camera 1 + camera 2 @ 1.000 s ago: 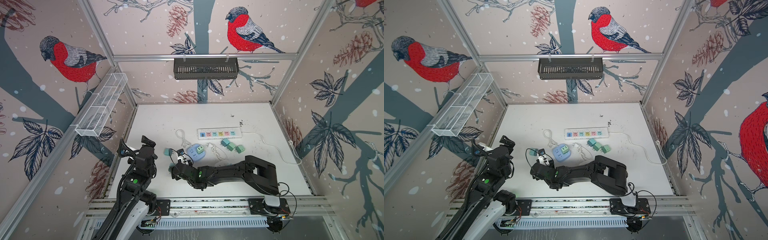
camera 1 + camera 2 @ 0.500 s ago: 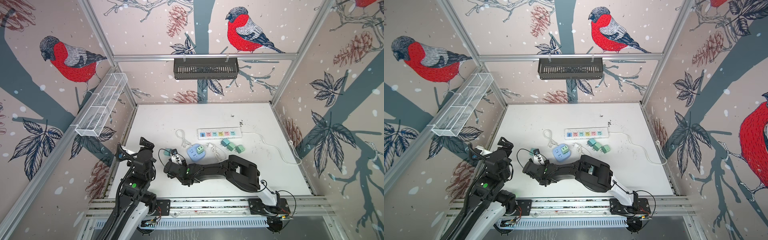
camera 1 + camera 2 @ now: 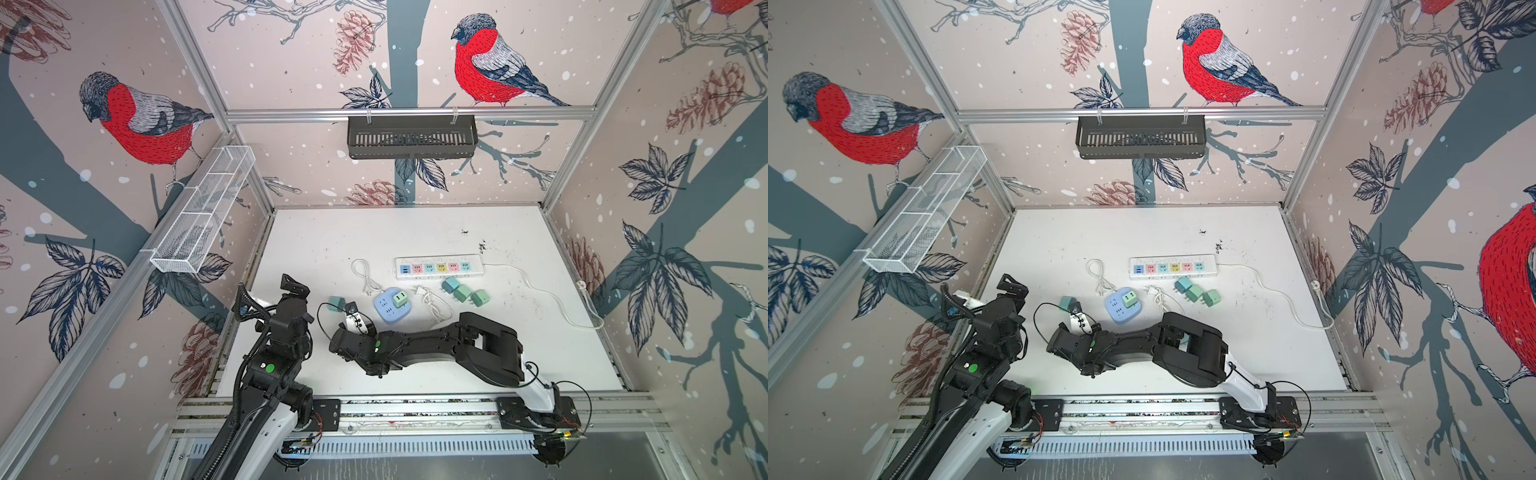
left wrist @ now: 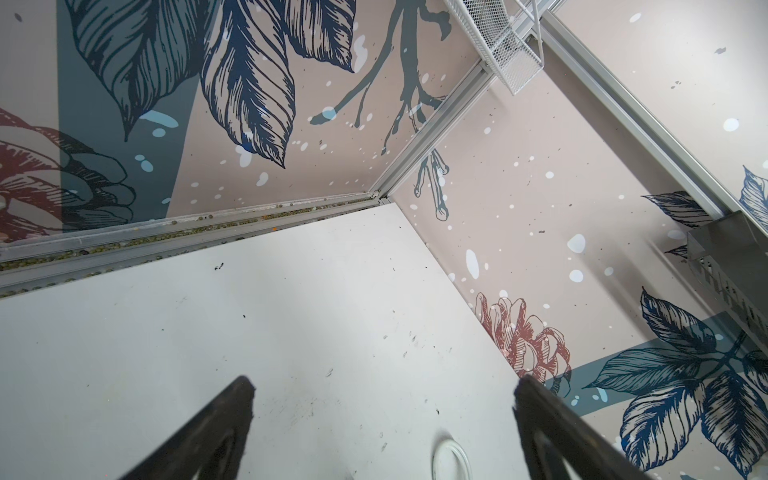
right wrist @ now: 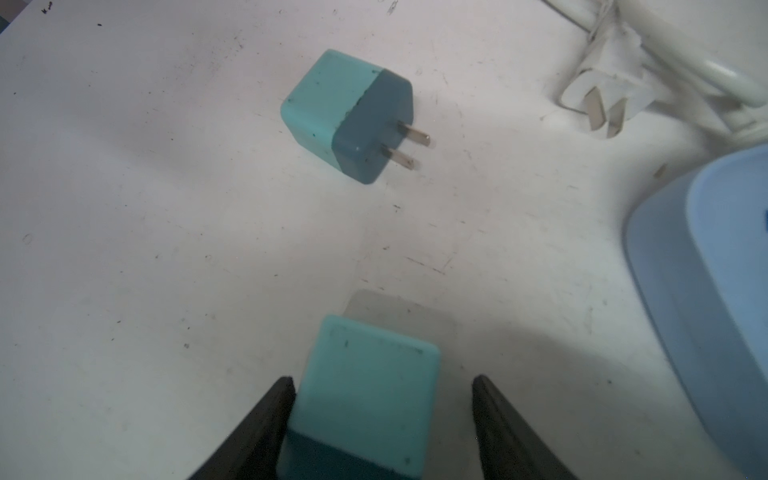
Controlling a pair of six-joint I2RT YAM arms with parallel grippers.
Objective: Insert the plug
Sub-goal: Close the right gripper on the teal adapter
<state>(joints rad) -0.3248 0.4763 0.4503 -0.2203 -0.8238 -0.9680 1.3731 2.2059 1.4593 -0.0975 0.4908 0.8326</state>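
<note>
Right wrist view: right gripper straddles the teal cube-shaped plastic plug, jaws partly open, nothing clamped. One finger touches its side; the other stands off across a gap. Judgement: shift to centre before squeezing, so both fingers meet flat faces together; otherwise the cube likely skids or twists. Plug looks smooth, rounded edges, darker teal band at the wrist-side end, prongs hidden. It seems to rest on the white tabletop, near the pale blue rounded socket hub. Aside: left gripper spread wide, empty, over bare table.
</note>
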